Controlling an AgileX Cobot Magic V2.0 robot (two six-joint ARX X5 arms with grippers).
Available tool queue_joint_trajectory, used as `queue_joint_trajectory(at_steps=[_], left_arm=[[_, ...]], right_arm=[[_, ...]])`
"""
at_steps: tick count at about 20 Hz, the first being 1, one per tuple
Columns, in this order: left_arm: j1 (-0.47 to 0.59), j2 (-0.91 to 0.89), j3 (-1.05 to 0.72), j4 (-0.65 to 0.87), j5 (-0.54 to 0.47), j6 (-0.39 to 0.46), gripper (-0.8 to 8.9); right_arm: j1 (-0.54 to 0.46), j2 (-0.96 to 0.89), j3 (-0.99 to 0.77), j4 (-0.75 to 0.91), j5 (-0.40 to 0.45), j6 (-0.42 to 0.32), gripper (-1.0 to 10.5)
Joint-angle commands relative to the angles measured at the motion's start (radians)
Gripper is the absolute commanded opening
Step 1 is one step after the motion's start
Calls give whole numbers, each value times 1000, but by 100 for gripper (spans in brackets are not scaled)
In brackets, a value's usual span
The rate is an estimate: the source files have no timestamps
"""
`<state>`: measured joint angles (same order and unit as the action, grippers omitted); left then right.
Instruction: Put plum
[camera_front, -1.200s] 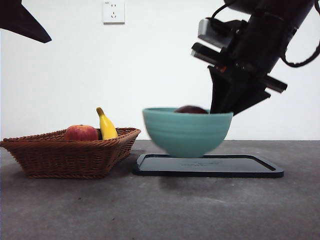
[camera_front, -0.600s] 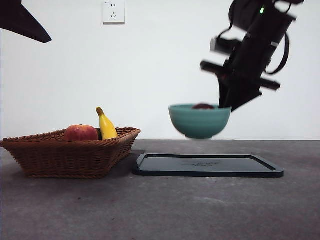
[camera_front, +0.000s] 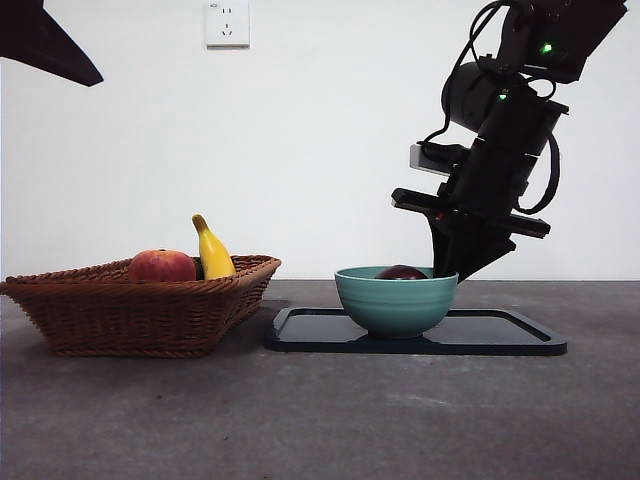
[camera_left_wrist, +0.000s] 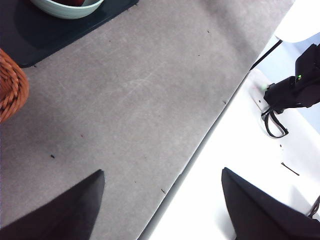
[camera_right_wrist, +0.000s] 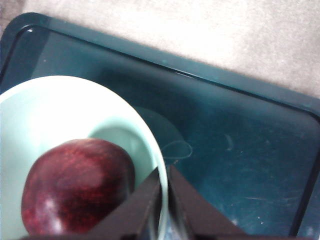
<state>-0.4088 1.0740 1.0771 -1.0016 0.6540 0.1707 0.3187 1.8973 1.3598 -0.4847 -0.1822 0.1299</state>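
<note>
Matte grey table (camera_front: 320, 420): glossy round plum (camera_right_wrist: 77, 187) (maroon) in smooth bowl (camera_front: 396, 300).

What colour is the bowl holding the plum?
Pale teal-green bowl; the front view shows it best.

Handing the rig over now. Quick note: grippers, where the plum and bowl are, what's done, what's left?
Right gripper: shut on the rim of the teal bowl, which sits on the black tray.
Left gripper: open, waiting over bare table, holding nothing.
Plum: inside the bowl.
Wicker basket holds a red-orange fruit and a banana.
Done: plum in bowl, bowl on tray.
Left: release the rim, retract.
</note>
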Motion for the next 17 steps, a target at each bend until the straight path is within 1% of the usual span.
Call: queue_joint_trajectory(at_steps=[1, 2, 5, 7, 9, 11, 13, 17], left_arm=[[-4, 5, 10, 7, 5, 12, 374], [-4, 5, 10, 7, 5, 12, 374], [-4, 5, 10, 7, 5, 12, 374], [-4, 5, 10, 8, 5, 12, 374], [-4, 5, 10, 8, 5, 12, 374], [-4, 5, 10, 8, 5, 12, 374], [-4, 5, 10, 11, 5, 12, 374], [-4, 5, 10, 47, 5, 12, 374]], right_arm=[[3, 23, 22, 12, 0, 1, 164], [3, 23, 23, 13, 0, 2, 182], [3, -12, 23, 12, 6, 5, 182], [1, -69, 23, 5, 28, 5, 182], [-2, -151, 23, -10, 26, 5, 182], [0, -245, 23, -56, 21, 4, 182], [7, -350, 23, -132, -5, 0, 182], [17, -536, 22, -292, -12, -37, 182]])
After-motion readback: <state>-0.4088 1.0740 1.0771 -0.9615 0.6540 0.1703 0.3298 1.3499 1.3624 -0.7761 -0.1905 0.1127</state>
